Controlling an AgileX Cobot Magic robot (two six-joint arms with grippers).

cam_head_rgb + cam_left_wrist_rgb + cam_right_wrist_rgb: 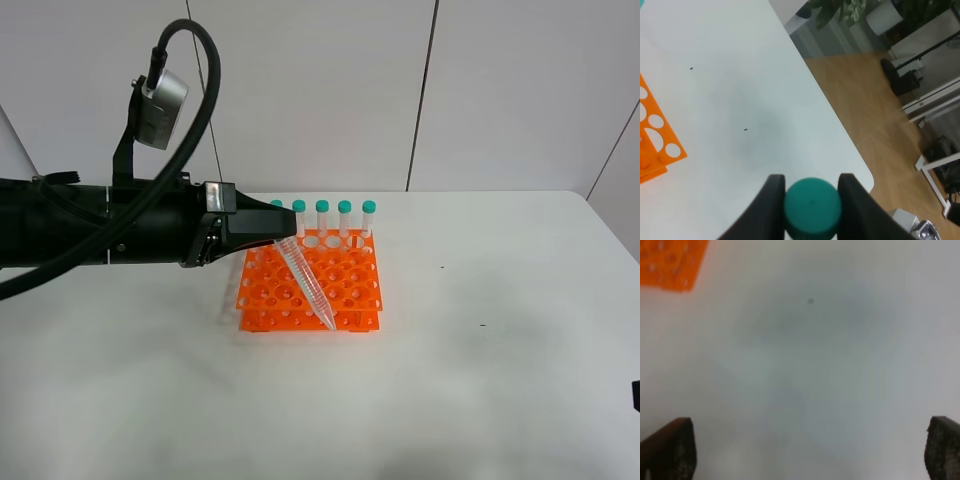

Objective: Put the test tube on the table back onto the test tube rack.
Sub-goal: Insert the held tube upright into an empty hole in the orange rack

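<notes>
White panelled wall behind; white matte surface (500, 380) with rounded corners, a few dark specks on it. Orange test tube rack (355, 300) sits near the centre of the surface in the high view, two-tiered, with a grid of round holes. Five green-capped tubes (345, 220) show upright along the rack's 12 o'clock edge, the one nearest the arm half hidden. Left arm (100, 235) reaches in from 9 o'clock, lying nearly level, with a silver camera (160, 95) and a looped black cable on top. Left jaws clamped on the test tube (305, 280) at its cap end. Tube is tilted: cap toward 11 o'clock at the jaws, pointed tip slanting down toward 5 o'clock and ending over the rack's 6 o'clock edge. Cannot tell if the tip touches the rack or enters a hole. Left wrist view: teal cap (812, 207) pinched between two black fingers (772, 205), with one corner of the rack (650, 165), the surface's rounded corner and a wooden floor (865, 100) beyond. Right wrist view: blurred; right jaws stand wide apart with nothing between them, over bare surface (815, 365), well apart from the rack corner (670, 262).
</notes>
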